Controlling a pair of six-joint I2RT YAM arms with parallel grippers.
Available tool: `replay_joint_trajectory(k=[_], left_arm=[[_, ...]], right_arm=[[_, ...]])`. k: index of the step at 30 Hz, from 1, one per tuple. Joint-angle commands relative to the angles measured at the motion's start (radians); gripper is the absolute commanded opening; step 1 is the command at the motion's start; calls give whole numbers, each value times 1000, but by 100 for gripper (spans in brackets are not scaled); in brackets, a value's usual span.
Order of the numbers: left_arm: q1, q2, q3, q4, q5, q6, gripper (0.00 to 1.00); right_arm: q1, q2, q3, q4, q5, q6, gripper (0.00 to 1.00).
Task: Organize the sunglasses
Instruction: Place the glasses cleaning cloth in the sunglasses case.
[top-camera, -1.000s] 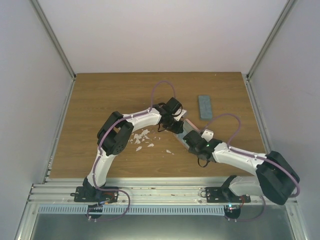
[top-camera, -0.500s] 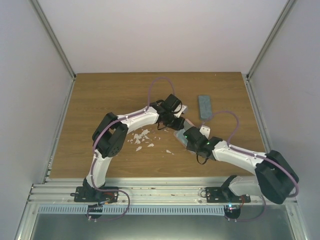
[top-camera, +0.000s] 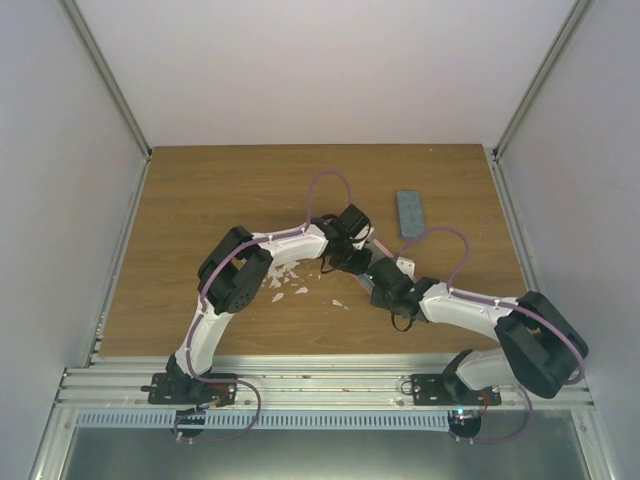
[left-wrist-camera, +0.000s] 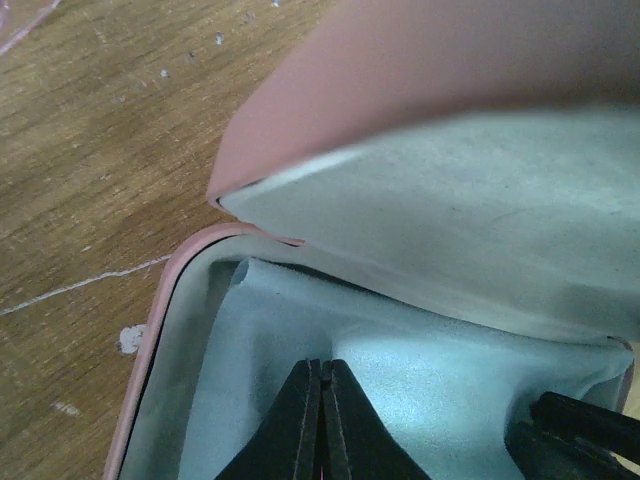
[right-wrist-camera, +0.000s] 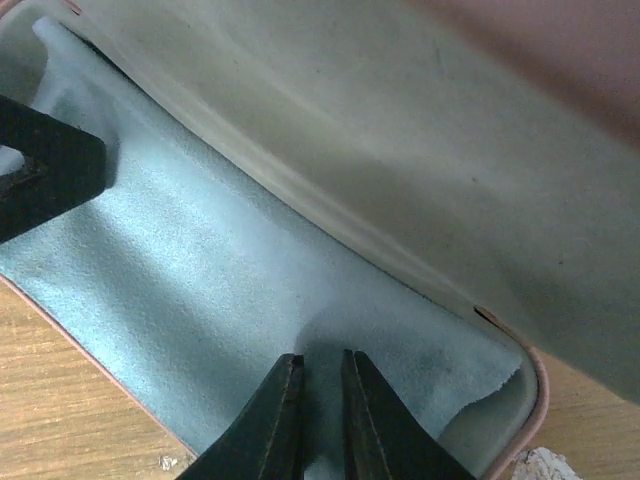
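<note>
The sunglasses show in no view. A pink case (top-camera: 380, 245) lies open mid-table under both wrists, and a light blue cloth (left-wrist-camera: 300, 330) lines its tray. My left gripper (left-wrist-camera: 322, 365) is shut, its tips pressed together on the cloth near the rounded end of the case (left-wrist-camera: 165, 310). At the other end of the case, my right gripper (right-wrist-camera: 322, 360) rests on the cloth (right-wrist-camera: 200, 270) with a narrow gap between its fingers. Whether cloth is pinched there I cannot tell. The pale lid lining (right-wrist-camera: 400, 130) stands up behind.
A blue-grey case (top-camera: 409, 212) lies shut at the right rear of the wooden table (top-camera: 200, 190). White flakes (top-camera: 285, 278) are scattered beside the left forearm. The two arms (top-camera: 300, 240) meet closely over the open case.
Both grippers have narrowed. The right wrist has moved left, closer to the left wrist over the case, and the left arm's elbow has shifted slightly.
</note>
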Motion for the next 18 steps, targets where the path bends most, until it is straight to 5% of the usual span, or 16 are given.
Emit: replay_joint_trajectory(k=[1,18], left_arm=[[-3,22,-7,-26,-125,-22,3],[23,-146,56,-63,-137,32,23]], right_arm=[[-9,-24,-51,-27,-38,14,12],[-14,-248,85,-234,20,-47,27]])
